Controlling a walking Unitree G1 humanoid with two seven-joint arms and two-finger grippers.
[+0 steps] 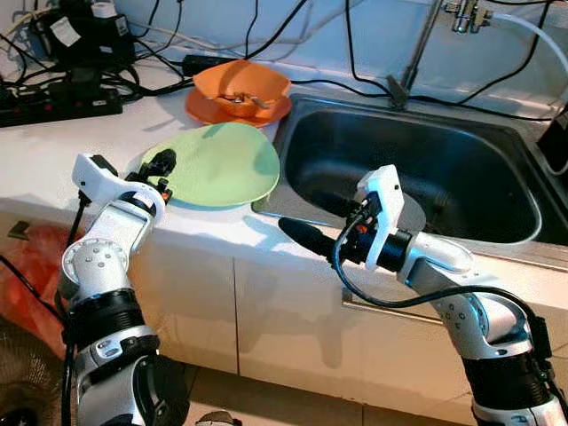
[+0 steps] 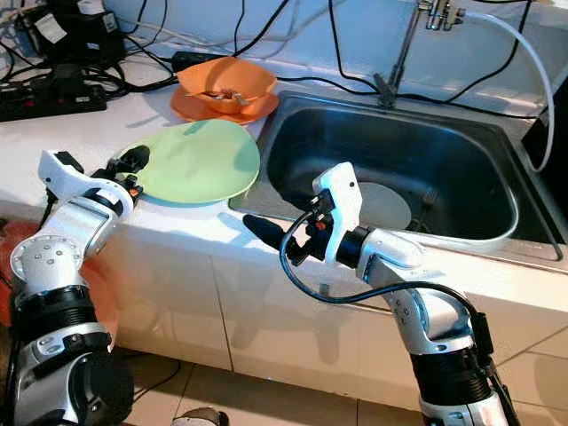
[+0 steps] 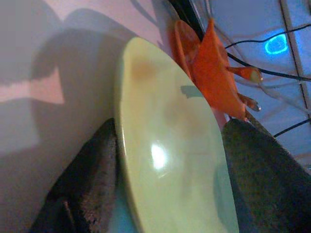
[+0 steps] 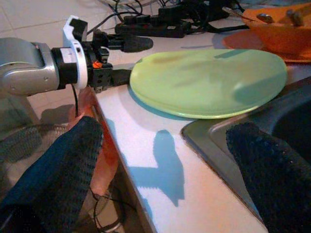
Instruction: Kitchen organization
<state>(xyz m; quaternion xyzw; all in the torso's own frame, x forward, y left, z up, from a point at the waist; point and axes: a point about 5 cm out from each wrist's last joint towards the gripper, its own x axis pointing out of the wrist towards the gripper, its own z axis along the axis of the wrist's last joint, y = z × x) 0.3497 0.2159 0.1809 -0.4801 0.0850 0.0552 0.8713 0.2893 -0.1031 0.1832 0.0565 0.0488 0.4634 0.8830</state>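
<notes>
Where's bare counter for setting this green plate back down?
Bare white counter lies between the power strip and the green plate, also along the front edge by the sink. It is crowded behind: orange bowl, cables.

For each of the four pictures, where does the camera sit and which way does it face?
Left eye: on the head, looking down at the counter, sink and both arms.
Right eye: same scene, slightly shifted.
Left wrist: on the left arm, looking along the left gripper, its jaws astride the green plate.
Right wrist: on the right arm, looking past the open right gripper at the plate.
All four share the green plate and orange bowl.
</notes>
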